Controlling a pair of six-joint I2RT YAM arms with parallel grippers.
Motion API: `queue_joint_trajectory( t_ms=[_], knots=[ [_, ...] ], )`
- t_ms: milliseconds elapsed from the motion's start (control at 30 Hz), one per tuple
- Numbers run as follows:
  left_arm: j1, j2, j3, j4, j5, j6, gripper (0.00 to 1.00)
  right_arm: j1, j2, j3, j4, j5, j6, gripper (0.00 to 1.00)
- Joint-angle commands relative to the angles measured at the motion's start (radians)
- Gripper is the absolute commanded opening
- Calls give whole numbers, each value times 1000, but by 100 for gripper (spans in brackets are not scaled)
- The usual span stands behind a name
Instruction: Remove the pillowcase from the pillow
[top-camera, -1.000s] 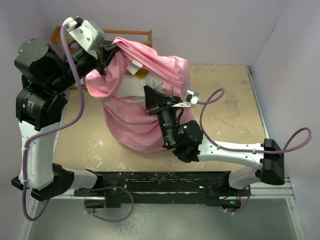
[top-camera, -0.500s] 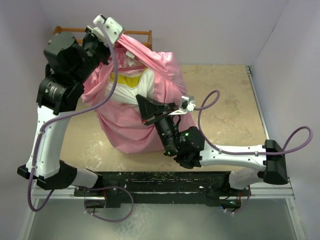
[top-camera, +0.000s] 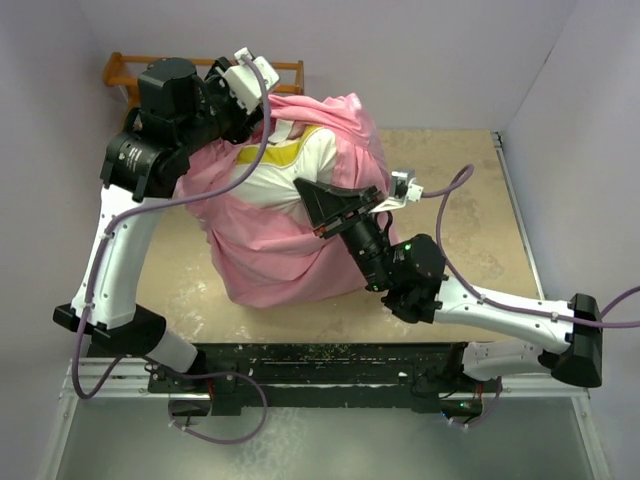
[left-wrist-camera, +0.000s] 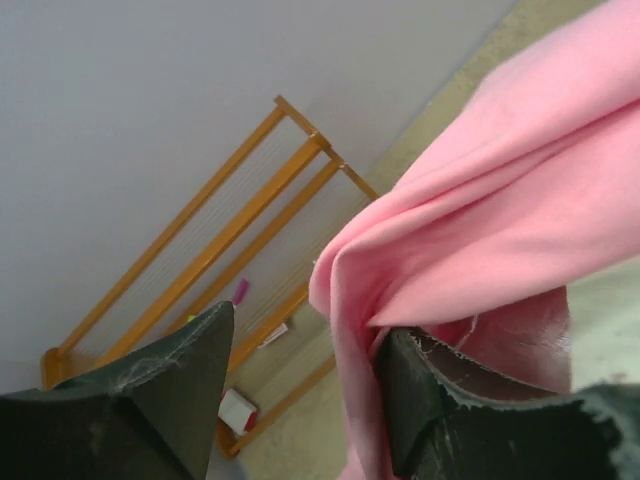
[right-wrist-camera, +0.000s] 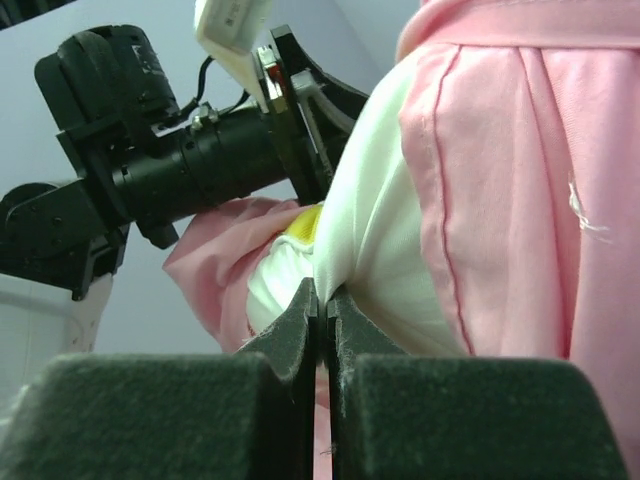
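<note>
The cream-white pillow (top-camera: 290, 170) with its yellow-green band stands up in the middle of the table, half out of the pink pillowcase (top-camera: 270, 260) bunched around its lower part. My right gripper (top-camera: 312, 205) is shut on a pinch of the pillow's white cover (right-wrist-camera: 380, 240), and pink cloth (right-wrist-camera: 530, 180) hangs beside it. My left gripper (top-camera: 262, 118) is high at the pillow's far top edge. It is open (left-wrist-camera: 310, 330), with a fold of the pillowcase (left-wrist-camera: 480, 220) draped against its right finger (left-wrist-camera: 450, 420) and not clamped.
A wooden rack (top-camera: 130, 68) stands against the back wall at the left, also seen in the left wrist view as the wooden rack (left-wrist-camera: 200, 250). Bare tan tabletop (top-camera: 460, 200) lies to the right. Walls close in on three sides.
My left gripper swung right along the pillow's top and opened, letting go of the pillowcase. My right arm shifted right, still pinching the pillow. More white pillow shows.
</note>
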Motion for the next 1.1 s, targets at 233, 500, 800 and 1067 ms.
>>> queue_joint_trajectory(
  t_ms=[233,500,800,1067],
  knots=[
    [-39,-15,271,-150,376,-46,75,-42,169,315,-220,-406,100,0],
    [-42,-106,46,-6,227,37,60,-19,240,386,-295,-485,77,0],
    [-42,51,381,-139,510,-158,64,86,389,556,-421,-566,-16,0],
    [-42,42,266,-115,456,-169,52,117,300,441,-317,-677,-77,0]
  ],
)
